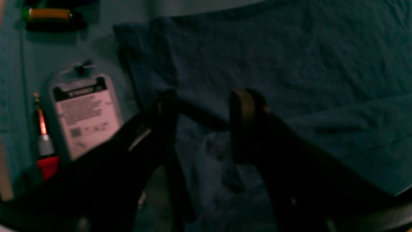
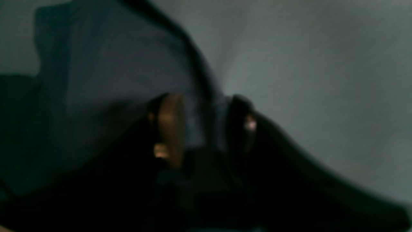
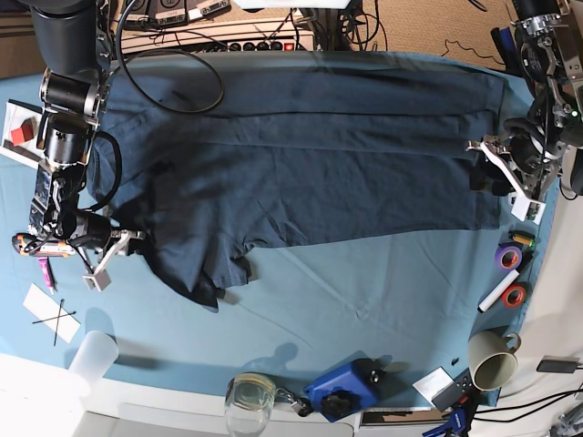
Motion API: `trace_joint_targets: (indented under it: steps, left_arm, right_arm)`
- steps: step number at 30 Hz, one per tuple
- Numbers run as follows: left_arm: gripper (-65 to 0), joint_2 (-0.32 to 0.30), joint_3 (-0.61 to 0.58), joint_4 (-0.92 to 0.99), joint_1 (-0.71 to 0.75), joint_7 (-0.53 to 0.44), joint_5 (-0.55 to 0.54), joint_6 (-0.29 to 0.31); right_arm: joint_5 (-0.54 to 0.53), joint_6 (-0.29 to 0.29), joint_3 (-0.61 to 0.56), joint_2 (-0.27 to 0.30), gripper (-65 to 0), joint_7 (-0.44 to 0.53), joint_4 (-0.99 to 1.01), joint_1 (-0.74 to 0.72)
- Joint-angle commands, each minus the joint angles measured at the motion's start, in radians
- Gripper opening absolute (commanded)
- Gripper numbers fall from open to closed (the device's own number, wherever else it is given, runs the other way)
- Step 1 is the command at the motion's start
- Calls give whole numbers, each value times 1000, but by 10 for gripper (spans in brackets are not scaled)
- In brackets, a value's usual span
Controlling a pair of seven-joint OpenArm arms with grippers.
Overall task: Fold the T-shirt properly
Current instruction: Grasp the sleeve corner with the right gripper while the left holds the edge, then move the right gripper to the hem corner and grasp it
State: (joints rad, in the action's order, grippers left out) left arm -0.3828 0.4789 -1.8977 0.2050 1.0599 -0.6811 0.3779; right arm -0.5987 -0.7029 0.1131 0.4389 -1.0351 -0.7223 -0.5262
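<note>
We see the large dark navy-blue cotton T-shirt (image 3: pixel 301 173) spread across the far half of the teal-blue table cloth (image 3: pixel 364 300), reaching from near the left edge almost to the right edge, with a rumpled sleeve or corner hanging toward the middle at the left. Our right gripper (image 3: pixel 123 238), at the left edge of the cloth, has its 2 jaws on either side of a raised fold of the T-shirt (image 2: pixel 106 71), though the blur means we cannot tell whether they are fully clenched on it. Our left gripper (image 1: pixel 202 112) hovers at the right edge with its jaws spread apart, grasping nothing, above the shirt fabric (image 1: pixel 289 58). A white printed label card (image 1: pixel 85 114) lies just beside that edge.
</note>
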Motion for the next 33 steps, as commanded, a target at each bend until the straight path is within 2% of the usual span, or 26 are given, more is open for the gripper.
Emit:
trace_joint_targets:
  steps: [1, 2, 7, 13, 19, 27, 33]
  left_arm:
    - [-379, -11, 8, -14, -8, -22, -10, 0]
    - [-379, -8, 8, -14, -9, -23, -10, 0]
    - [-379, 10, 8, -14, -8, -27, -10, 0]
    - [-379, 17, 8, -13, -8, -29, -10, 0]
    - [-379, 17, 8, -13, -8, -32, -5, 0]
    - [-379, 17, 8, -13, -8, -32, -2, 0]
    - [-379, 17, 8, -13, -8, -32, -2, 0]
  right_arm:
    - [23, 5, -3, 2, -602, -98, 2, 0]
    - [11, 5, -3, 3, -650, -128, 2, 0]
    - [-20, 5, -1, 18, -650, -214, 1, 0]
    - [-250, 5, 0, 91, -650, -313, -42, 39]
    - [-407, 5, 0, 172, -650, -346, -202, 195]
    - [-414, 5, 37, 185, -650, -344, -455, 367]
    - [-406, 5, 107, 186, -650, -361, -496, 376]
